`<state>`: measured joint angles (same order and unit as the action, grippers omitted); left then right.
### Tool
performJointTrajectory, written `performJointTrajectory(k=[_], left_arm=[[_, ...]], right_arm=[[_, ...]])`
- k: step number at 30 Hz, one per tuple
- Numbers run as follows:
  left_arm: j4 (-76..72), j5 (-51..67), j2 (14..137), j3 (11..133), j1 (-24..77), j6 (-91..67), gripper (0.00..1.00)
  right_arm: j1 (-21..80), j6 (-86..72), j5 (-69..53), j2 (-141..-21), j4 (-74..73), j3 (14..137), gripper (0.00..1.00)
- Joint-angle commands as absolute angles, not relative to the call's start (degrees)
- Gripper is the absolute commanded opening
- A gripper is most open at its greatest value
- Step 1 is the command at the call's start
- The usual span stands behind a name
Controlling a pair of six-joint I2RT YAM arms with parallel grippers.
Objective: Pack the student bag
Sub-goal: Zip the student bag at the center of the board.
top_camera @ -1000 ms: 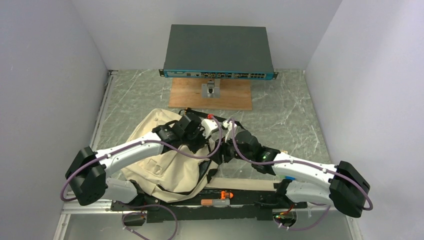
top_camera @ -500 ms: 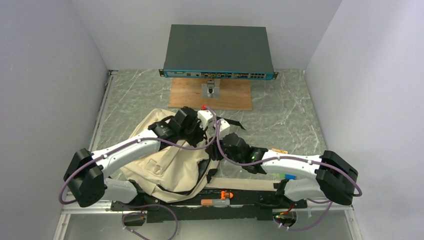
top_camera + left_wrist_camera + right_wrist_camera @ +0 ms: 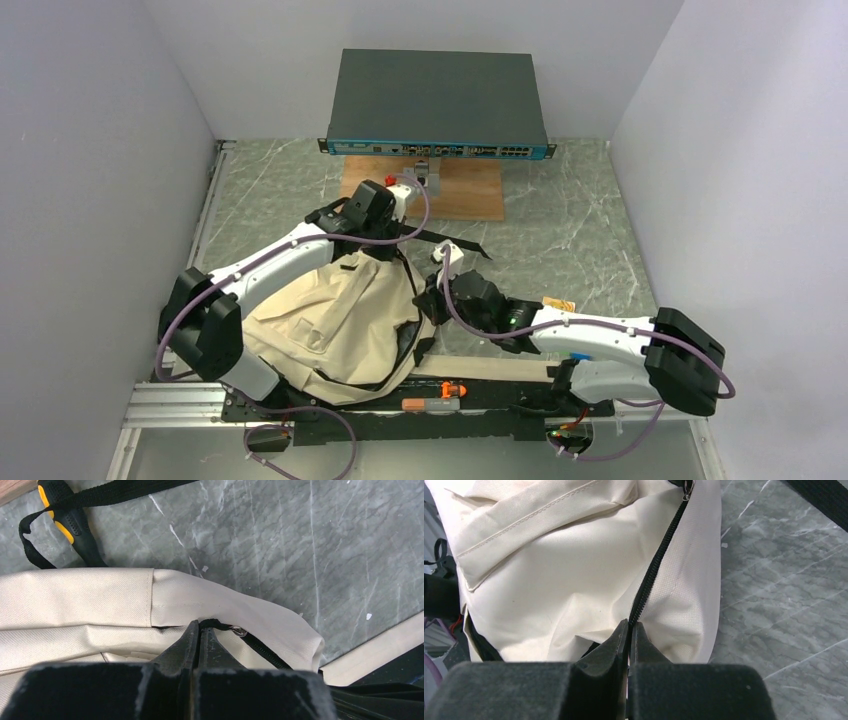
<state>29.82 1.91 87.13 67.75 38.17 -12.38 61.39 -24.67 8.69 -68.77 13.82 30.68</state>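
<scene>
Left wrist view first: what has your left gripper got?

Its fingers are pressed together on the black zipper edge at the top of the student bag, right beside the metal slider. You seem to be holding that end taut.

And your right gripper?

Pinched tight as well, on the zipper's lower run at the bag's corner, well apart from the slider. My read is that the two anchors stretch the track so the opening can be worked.

Where does the bag lie?

Slumped on the table, near your arm bases and left of centre. A yellow-and-black handle lies just beyond it, with a black strap crossing it. Mind it doesn't drag along if you pull.
</scene>
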Motion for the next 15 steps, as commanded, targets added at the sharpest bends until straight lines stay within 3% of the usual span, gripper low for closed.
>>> performJointTrajectory(k=[1, 2, 3, 5, 6, 11, 15], left_arm=[[26.9, 5.6, 86.5, 69.5, 37.0, -13.4, 0.00], [27.1, 6.8, 86.2, 69.1, 37.0, -14.0, 0.00], [27.2, 7.9, 85.7, 68.5, 37.0, -14.5, 0.00], [26.6, 10.8, 84.3, 66.7, 37.0, -15.2, 0.00], [26.4, 11.4, 83.4, 65.8, 37.0, -15.6, 0.00], [26.2, 11.3, 79.6, 62.5, 37.1, -16.2, 0.00], [26.4, 11.4, 79.6, 62.5, 37.1, -16.3, 0.00]], right_arm=[[61.3, -27.5, 4.9, -67.8, 10.2, 32.5, 0.00], [60.7, -28.1, 5.3, -68.4, 7.2, 34.3, 0.00], [60.3, -29.2, 6.7, -68.9, 3.5, 36.2, 0.11], [58.8, -31.6, 8.6, -70.0, -3.4, 39.6, 0.45], [58.3, -32.6, 9.1, -70.0, -5.8, 41.0, 0.53], [58.2, -37.3, 17.4, -69.8, -12.5, 48.3, 0.61], [58.2, -35.9, 20.6, -75.3, -12.2, 53.1, 0.60]])
